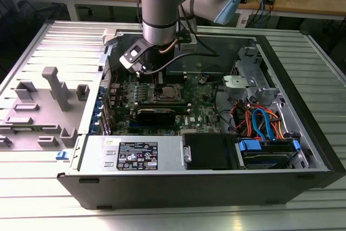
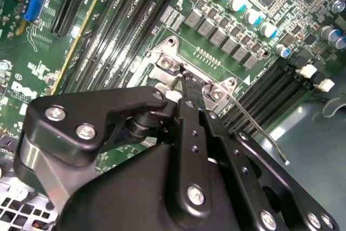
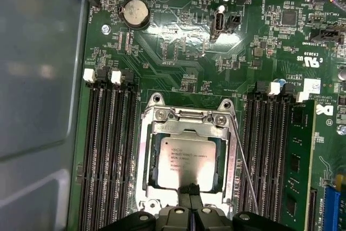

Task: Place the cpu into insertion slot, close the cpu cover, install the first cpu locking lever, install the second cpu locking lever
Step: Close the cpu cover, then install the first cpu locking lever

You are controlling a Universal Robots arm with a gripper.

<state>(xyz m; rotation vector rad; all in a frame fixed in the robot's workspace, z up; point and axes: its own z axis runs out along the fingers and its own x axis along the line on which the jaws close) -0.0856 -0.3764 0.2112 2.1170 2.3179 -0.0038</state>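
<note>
Two fingers (image 3: 186, 201) of the end effector (image 3: 191, 189) were pressed together, gripping nothing, their tips just over one edge of the cover (image 3: 186, 127). That cover lay flat over the cpu (image 3: 186, 158), which sat in the slot (image 3: 141, 177), its grey top showing through the window. One thin lever (image 3: 245, 171) ran beside the slot, between it and black memory slots (image 3: 267, 150). Around them spread the green board (image 3: 178, 52), inside an open case (image 1: 178, 182) on the ribbed table (image 1: 324, 63). Grey fixtures (image 1: 54, 87) stood at the exterior view's left.

Fine print on cpu (image 3: 186, 158), green board (image 3: 178, 47); not legible.
</note>
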